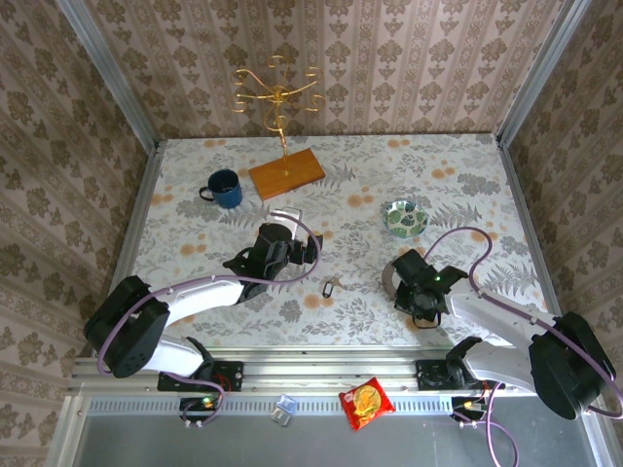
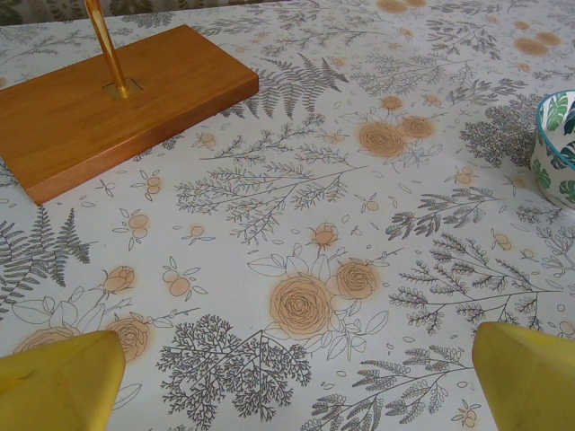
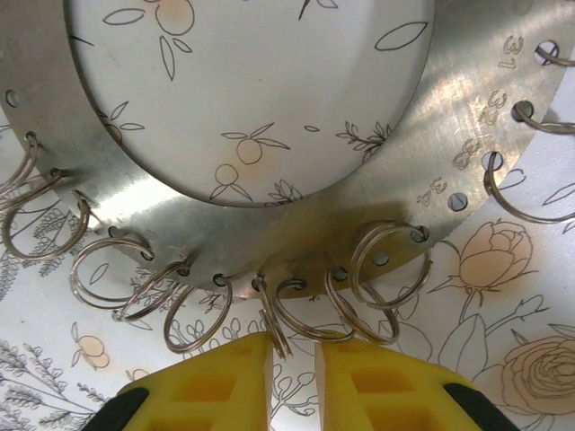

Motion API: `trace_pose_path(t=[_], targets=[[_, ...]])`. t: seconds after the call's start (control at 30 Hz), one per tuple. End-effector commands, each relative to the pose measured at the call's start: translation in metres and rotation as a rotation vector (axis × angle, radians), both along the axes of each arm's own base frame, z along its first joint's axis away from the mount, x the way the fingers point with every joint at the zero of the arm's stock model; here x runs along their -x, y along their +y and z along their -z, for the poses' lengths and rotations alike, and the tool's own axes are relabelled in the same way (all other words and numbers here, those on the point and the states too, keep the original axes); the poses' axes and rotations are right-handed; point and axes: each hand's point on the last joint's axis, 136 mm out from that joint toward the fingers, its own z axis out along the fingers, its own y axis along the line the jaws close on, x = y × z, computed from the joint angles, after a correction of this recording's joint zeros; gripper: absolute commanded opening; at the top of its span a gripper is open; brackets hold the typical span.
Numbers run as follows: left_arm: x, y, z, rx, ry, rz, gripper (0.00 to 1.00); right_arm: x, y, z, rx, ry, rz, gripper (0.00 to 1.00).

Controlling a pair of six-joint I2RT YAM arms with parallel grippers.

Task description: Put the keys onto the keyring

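Task state: early, with no key threaded yet. My right gripper [image 3: 292,348] sits low at the edge of a wide flat grey metal disc [image 3: 467,135], whose rim holes carry a row of thin silver wire split rings [image 3: 108,269]. Its yellow fingers [image 3: 216,386] stand almost together, with a slim gap between them. One loop, which I take for the keyring [image 3: 272,325], stands edge-on at the mouth of that gap. I cannot tell whether it is pinched or merely touched, and it appears to hang from its hole in the disc. My left gripper [image 2: 287,377] has its jaws fully apart and holds nothing. It hovers over bare floral-print tablecloth [image 2: 269,224], near the rectangular brown wooden base [image 2: 108,117] of a gold stand. A small dark metal piece [image 1: 331,288], probably one of the keys though too small to be sure, lies on the cloth between the arms, apart from both grippers. By my judgement what remains is to free the ring, pick up each key and thread it on.
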Motion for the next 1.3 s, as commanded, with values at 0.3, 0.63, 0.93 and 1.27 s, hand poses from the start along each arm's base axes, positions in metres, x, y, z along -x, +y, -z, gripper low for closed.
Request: trace_pose_path(t=[0.3, 0.63, 0.93, 1.27], targets=[[-0.001, -0.003, -0.011, 0.036, -0.01, -0.011, 1.0, -0.022, -0.001, -0.01, 0.067, -0.068, -0.091, 0.17], [-0.001, -0.003, -0.009, 0.032, -0.005, -0.013, 1.0, -0.024, -0.001, -0.008, 0.1, -0.051, -0.133, 0.16], [-0.001, -0.003, -0.01, 0.034, -0.007, -0.013, 1.0, -0.025, 0.0, -0.005, 0.098, -0.04, -0.136, 0.13], [-0.002, -0.002, -0.015, 0.034, -0.019, -0.014, 1.0, -0.026, 0.002, -0.003, 0.093, -0.035, -0.133, 0.08]])
